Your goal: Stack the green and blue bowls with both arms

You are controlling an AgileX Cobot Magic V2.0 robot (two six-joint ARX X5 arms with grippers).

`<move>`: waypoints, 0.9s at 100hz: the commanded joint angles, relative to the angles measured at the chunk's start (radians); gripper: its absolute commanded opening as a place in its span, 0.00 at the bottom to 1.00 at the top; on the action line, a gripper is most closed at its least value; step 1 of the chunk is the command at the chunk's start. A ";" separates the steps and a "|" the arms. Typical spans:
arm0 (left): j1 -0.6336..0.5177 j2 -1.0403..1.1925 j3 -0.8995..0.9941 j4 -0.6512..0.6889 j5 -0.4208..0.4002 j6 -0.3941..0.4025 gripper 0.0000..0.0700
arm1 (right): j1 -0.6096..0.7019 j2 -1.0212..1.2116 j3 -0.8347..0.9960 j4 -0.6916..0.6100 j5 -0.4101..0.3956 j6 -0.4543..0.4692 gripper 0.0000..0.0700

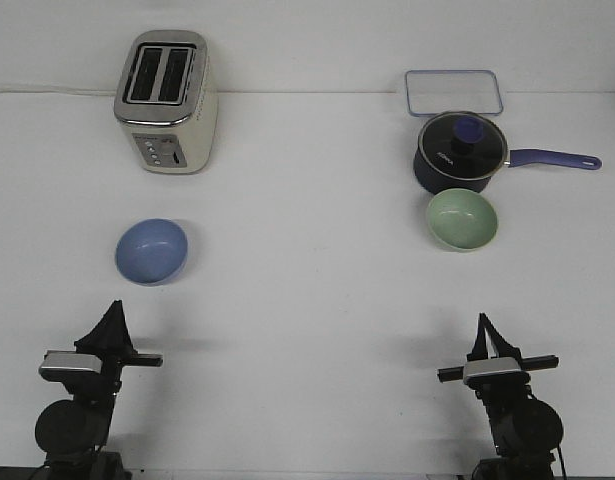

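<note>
The periwinkle blue bowl [151, 250] sits upright on the white table at the left. The pale green bowl [463, 219] sits upright at the right, just in front of the saucepan and close to it. My left gripper [114, 310] is near the front edge, a little in front of the blue bowl; its fingers meet in a point and hold nothing. My right gripper [482, 322] is near the front edge, in front of the green bowl, also closed to a point and empty. Both grippers are well apart from the bowls.
A cream and silver toaster [167, 100] stands at the back left. A dark blue lidded saucepan [460, 152] with its long handle pointing right stands at the back right. A clear rectangular container [453, 92] lies behind the saucepan.
</note>
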 commanded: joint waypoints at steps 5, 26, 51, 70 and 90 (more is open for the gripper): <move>-0.001 -0.001 -0.019 0.013 0.001 -0.001 0.02 | 0.001 0.000 -0.002 0.010 0.000 -0.011 0.00; -0.001 -0.001 -0.019 0.013 0.001 -0.001 0.02 | 0.001 0.000 -0.002 0.010 0.000 -0.011 0.00; -0.001 -0.001 -0.019 0.013 0.001 -0.001 0.02 | 0.001 0.000 -0.002 0.010 0.000 -0.011 0.00; -0.001 -0.001 -0.019 0.013 0.001 -0.001 0.02 | 0.001 0.000 -0.002 0.010 0.000 -0.011 0.00; -0.001 -0.001 -0.019 0.013 0.001 -0.001 0.02 | 0.001 0.000 -0.002 0.017 -0.002 0.029 0.00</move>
